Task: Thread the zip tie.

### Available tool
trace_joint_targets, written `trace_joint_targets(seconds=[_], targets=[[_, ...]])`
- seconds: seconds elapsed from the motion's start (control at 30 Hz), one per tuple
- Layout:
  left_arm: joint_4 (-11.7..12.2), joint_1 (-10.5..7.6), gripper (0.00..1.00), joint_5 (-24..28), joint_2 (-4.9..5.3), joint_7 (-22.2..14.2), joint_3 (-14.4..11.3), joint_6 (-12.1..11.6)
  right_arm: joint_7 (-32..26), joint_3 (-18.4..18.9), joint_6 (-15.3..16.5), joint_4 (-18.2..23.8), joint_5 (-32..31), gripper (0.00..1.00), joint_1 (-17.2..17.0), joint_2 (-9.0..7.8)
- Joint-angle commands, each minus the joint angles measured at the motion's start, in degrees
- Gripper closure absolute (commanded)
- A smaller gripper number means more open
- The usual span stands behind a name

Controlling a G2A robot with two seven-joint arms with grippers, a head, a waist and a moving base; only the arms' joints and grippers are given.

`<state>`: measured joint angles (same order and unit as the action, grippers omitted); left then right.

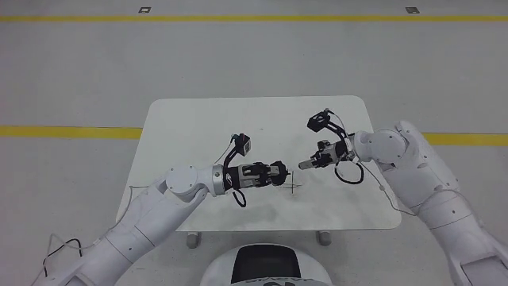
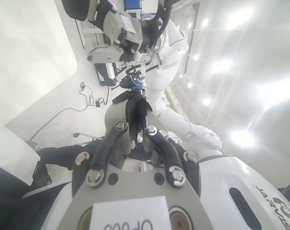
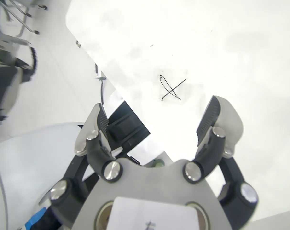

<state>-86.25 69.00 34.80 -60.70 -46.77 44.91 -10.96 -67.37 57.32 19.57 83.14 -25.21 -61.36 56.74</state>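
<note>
Zip ties (image 3: 171, 88) down on the white surface (image 1: 206, 123), three of them, thin and black, lying crossed over one another in an X. One strip runs fairly straight and the other two bow a little. All lie flat with their ends loose.

In the top view they sit about midway across the surface from left to right and toward the near edge. That puts them just on the near side of the gap between the two arms' tips.

Right pincer (image 3: 157, 104) is wide open and empty, its ribbed black pads (image 3: 211, 116) spread well apart. It hovers above the surface. The crossed ties show between its fingers and a little beyond them, clear of both pads.

Over to the left pincer (image 2: 135, 107): its fingers are drawn together and the dark pads press against each other. It points across to the right, toward the other arm. Something black bunches at its very tip, but I cannot tell whether that is pad rubber or a thing pinched there.

From above, the two pincers face one another, tip near tip. The left one reaches in from the near left and the right one from the right side. The ties rest on the surface just nearer than both, touching neither.
</note>
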Motion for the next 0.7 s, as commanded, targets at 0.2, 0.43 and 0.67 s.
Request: trace_joint_targets(seconds=[0.2, 0.43, 0.67], targets=[[0.0, 0.00, 1.00, 0.0, 0.00, 0.0, 0.0, 0.0, 3.1, -10.2, -0.1, -5.0, -4.6, 0.00, 4.9, 1.67], [0.0, 0.00, 1.00, 0.0, 0.00, 0.0, 0.0, 0.0, 3.8, -13.8, -0.1, -6.5, -6.6, 0.00, 7.0, 2.23], [0.0, 0.00, 1.00, 0.0, 0.00, 0.0, 0.0, 0.0, 4.8, -15.0, -0.1, -6.1, -9.2, 0.00, 6.7, 2.38]])
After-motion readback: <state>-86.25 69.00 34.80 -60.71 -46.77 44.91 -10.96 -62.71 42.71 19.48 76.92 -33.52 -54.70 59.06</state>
